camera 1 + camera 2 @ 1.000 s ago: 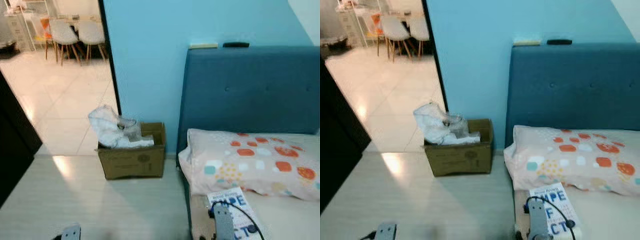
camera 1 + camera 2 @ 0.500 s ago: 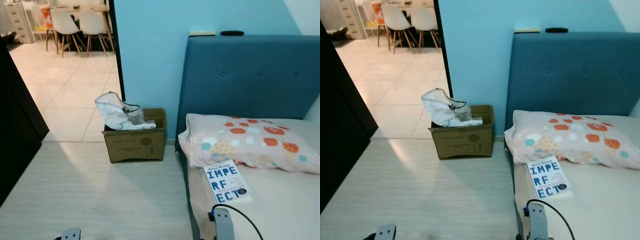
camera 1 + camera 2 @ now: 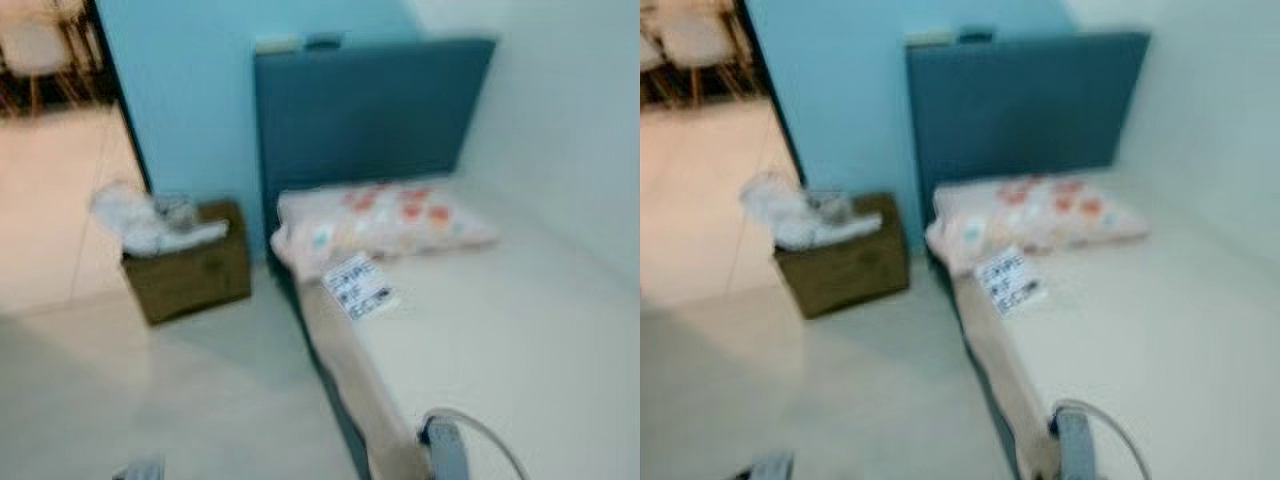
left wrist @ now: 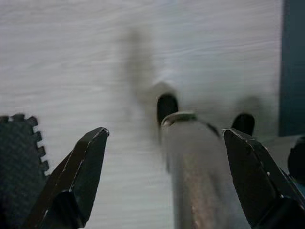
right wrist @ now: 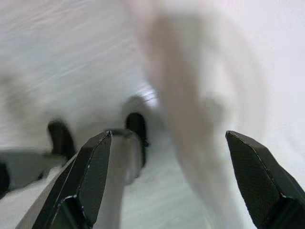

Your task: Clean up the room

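Fingers of both the left gripper (image 4: pixel 164 143) and right gripper (image 5: pixel 167 143) are spread wide, empty, the left above pale floor (image 4: pixel 71 57), the right above the bed's edge. Ahead of them a book (image 3: pixel 358 286) lies on the bed (image 3: pixel 500 330), touching the pillow (image 3: pixel 385 222); a cardboard box (image 3: pixel 190 275) stands beside the bed.

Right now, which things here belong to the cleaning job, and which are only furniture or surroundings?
For the job:
- book lying on the bed
- cardboard box on the floor, stuffed with white bags

Just there:
- pillow
- bed and blue headboard
- chairs in the next room
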`<state>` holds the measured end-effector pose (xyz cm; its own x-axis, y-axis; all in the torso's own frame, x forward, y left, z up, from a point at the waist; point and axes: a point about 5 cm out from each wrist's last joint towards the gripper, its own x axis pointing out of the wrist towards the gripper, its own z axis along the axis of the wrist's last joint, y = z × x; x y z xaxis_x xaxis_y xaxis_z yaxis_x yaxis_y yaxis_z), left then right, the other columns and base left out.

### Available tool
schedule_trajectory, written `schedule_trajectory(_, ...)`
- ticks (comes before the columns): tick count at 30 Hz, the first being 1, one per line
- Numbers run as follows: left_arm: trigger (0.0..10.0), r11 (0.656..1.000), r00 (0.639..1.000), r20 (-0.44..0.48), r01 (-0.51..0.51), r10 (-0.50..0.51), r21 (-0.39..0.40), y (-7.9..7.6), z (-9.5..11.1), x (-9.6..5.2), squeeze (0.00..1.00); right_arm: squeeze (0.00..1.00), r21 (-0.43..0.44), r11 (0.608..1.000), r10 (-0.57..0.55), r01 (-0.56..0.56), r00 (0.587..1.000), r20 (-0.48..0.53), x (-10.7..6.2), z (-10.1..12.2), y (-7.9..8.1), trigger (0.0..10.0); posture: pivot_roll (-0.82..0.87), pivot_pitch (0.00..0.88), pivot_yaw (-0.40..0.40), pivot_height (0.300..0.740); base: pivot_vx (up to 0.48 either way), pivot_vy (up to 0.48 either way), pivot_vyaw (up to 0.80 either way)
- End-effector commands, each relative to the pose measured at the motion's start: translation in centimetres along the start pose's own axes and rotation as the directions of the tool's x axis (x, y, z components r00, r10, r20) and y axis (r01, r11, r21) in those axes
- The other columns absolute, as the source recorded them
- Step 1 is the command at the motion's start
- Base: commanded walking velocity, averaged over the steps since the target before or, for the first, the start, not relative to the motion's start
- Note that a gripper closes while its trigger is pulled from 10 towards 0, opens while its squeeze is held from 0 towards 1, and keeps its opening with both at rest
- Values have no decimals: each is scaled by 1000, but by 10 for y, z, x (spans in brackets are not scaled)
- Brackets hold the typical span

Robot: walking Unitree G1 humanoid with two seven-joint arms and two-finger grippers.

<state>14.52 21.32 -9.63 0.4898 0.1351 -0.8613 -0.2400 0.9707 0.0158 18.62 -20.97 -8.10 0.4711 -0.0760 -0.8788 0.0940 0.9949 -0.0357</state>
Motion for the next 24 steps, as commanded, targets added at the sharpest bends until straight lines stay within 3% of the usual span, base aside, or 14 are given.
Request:
schedule_trajectory(1,10000,1000,1000,-12,-14,14,8,7,-3,-1,0,0,3,1000,21,-21,1000,-2,1,0,10,10000,3,0,-26,740,-371,0,0)
schedule_trajectory(5,10000,1000,1000,-14,-12,12,9,7,-3,-1,0,0,-8,1000,25,-25,1000,-4,1,0,10,10000,5,0,-26,740,-369,0,0)
schedule_trajectory(24,10000,1000,1000,-15,-1,1,23,6,-2,-1,0,0,-9,1000,3,-3,1000,-6,1,2,8,10000,6,0,-28,740,-369,0,-763)
